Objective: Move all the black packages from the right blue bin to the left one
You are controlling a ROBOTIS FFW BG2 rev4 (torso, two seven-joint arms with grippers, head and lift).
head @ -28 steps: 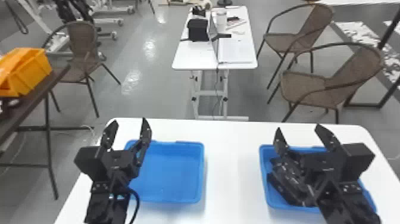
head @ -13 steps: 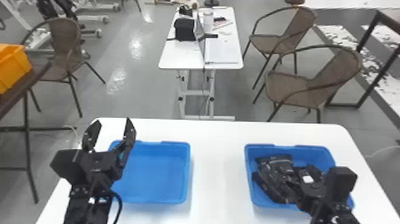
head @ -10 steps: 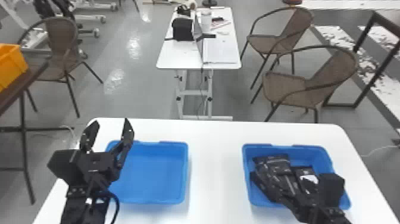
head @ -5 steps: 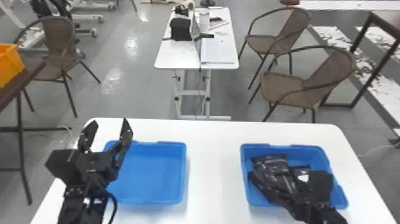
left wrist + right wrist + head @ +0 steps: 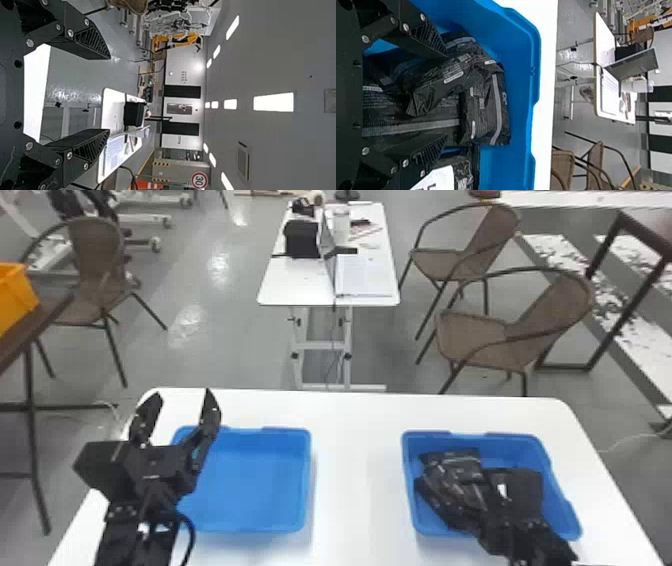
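The right gripper (image 5: pixel 517 492) is low inside the right blue bin (image 5: pixel 410 490), among the black packages (image 5: pixel 452 467). In the right wrist view, this gripper (image 5: pixel 445 95) is open, its fingers spread on either side of several piled packages (image 5: pixel 484 107); a crumpled one lies on top, partly between the fingertips. One package with a white label (image 5: pixel 441 180) is beside the lower finger. At the left blue bin (image 5: pixel 250 485), bare floor shows. My left gripper (image 5: pixel 182 402) is parked open over that bin's left side, and the left wrist view shows this gripper (image 5: pixel 109 95) with nothing between its fingers.
Both bins stand on a white table (image 5: pixel 355 470), with a strip of tabletop between them. Beyond its far edge are a second table with a laptop (image 5: pixel 365 277) and brown chairs (image 5: pixel 500 335). An orange bin (image 5: pixel 15 297) is at the far left.
My right gripper has come down from above the right bin into the packages. The head view has shifted, moving the whole scene leftward; the left gripper keeps its open pose.
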